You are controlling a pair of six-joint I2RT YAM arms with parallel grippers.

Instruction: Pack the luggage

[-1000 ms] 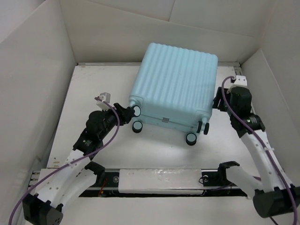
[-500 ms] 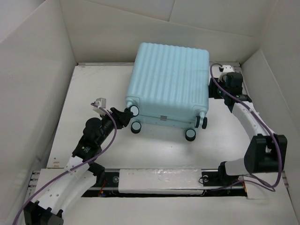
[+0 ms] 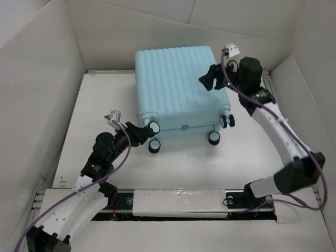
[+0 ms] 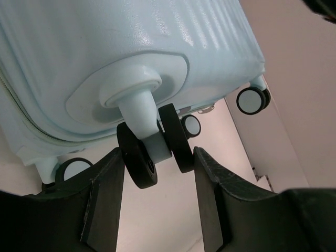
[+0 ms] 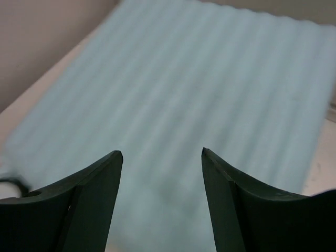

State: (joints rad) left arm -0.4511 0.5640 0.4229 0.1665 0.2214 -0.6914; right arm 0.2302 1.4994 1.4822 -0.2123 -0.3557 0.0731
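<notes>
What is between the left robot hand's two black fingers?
A twin black caster wheel on the pale aqua ribbed suitcase, shown in the left wrist view.

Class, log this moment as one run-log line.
pale aqua ribbed hard-shell suitcase: closed | left gripper: clamped on black caster wheel | right gripper: open, over suitcase

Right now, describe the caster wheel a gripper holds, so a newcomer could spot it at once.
Start at the large pale aqua ribbed hard-shell suitcase. Four black-and-white caster wheels line its near edge. The target wheel is at the left corner, the only one pinched by the left gripper.
</notes>
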